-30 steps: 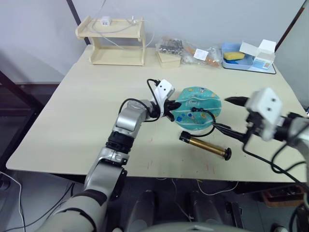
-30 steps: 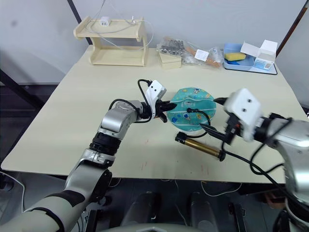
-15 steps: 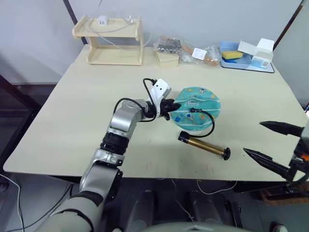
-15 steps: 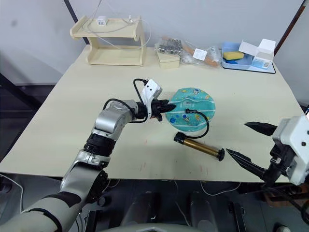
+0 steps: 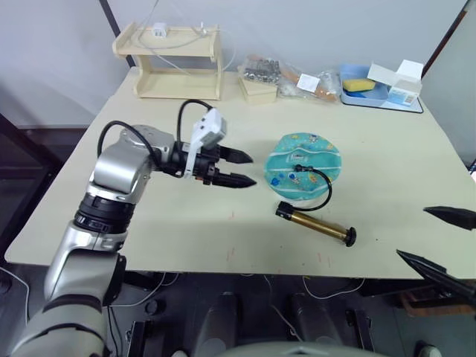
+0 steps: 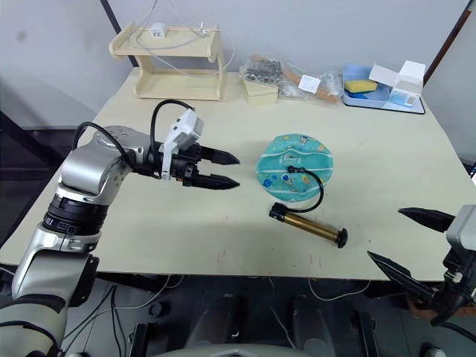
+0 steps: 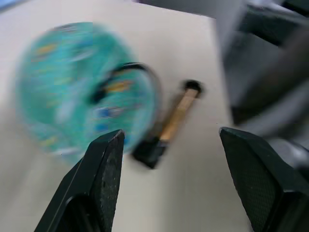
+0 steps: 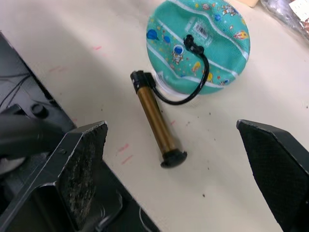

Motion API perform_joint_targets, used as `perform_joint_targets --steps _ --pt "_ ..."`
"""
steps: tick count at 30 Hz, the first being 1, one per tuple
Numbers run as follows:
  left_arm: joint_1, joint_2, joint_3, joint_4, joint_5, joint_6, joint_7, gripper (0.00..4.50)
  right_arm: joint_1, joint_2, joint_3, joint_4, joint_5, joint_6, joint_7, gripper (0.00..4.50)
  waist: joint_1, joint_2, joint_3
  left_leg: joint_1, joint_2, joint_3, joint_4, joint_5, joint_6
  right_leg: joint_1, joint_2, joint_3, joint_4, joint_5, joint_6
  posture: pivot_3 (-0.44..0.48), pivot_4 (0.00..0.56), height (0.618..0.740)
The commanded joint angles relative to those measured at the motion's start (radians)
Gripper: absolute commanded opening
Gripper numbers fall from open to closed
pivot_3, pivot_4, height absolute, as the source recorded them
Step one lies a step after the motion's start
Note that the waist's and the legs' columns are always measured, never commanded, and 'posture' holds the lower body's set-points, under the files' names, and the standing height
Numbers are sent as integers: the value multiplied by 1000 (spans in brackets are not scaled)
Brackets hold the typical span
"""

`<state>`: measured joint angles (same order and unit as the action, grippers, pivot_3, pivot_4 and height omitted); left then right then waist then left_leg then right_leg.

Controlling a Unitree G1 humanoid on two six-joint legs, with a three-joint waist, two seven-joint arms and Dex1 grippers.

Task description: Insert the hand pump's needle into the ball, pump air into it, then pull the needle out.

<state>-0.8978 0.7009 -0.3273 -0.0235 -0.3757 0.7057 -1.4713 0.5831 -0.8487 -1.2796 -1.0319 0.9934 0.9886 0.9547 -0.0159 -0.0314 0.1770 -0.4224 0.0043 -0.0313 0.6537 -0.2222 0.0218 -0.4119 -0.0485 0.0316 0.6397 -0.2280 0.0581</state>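
The ball (image 5: 303,152) lies flattened on the table, teal with cartoon prints. In front of it lies the hand pump (image 5: 316,225), its amber cylinder flat on the table. Its black hose curves up to a black fitting (image 8: 189,42) resting on top of the ball; the needle's pin is hidden. My left gripper (image 5: 251,169) hovers open and empty, a clear gap to the left of the ball. Near the table's front right edge, to the right of the pump, my right gripper (image 6: 386,233) is open and holds nothing. Both wrist views show the ball (image 7: 72,92) and the pump (image 8: 155,118) ahead.
A wooden shelf (image 5: 169,63) stands at the back left of the table. A small box with plastic bags (image 5: 260,85) sits behind the ball. A blue tray (image 5: 368,93) with a white box (image 5: 398,78) is at the back right.
My left gripper has opened and drawn back to the left, away from the ball. My right gripper has pulled away from the pump, to the right.
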Motion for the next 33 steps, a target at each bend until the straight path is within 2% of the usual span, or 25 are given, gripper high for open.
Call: perform_joint_targets --steps 1,8,15,19,24,33 --pt "-90 -41 -114 -43 73 -28 -23 3312 33 -34 -52 34 -7 -34 30 4500 -4 -1 0 1 1 0 0 0 1 0 0 2 0 0 0 0 150 740" --pt "-211 -233 -326 59 232 -104 14 3312 61 -174 37 215 -164 -122 148 4500 -13 -5 2 4 0 9 1 -3 5 0 1 13 -1 2 3 0 150 740" --pt "-252 -454 -452 220 397 -169 143 3312 -27 -319 172 417 -295 -252 293 4500 -22 -5 3 5 -1 21 1 -6 9 -2 1 19 -1 2 7 0 150 740" --pt "-262 -538 -495 307 464 -204 175 3312 -85 -364 235 506 -357 -319 368 4500 -18 -4 3 5 -2 22 1 -6 9 -2 1 20 -1 3 10 0 150 740" --pt "-290 -652 -537 465 548 -235 224 3312 -118 -365 264 535 -399 -352 435 4500 -7 -4 3 4 -3 22 1 -6 10 -2 2 21 -1 3 12 0 150 740" --pt "-347 -812 -536 777 643 -399 253 3312 -103 -259 239 410 -409 -290 415 4500 13 -3 3 4 -4 21 1 -6 10 -3 1 21 -1 3 12 0 150 740"
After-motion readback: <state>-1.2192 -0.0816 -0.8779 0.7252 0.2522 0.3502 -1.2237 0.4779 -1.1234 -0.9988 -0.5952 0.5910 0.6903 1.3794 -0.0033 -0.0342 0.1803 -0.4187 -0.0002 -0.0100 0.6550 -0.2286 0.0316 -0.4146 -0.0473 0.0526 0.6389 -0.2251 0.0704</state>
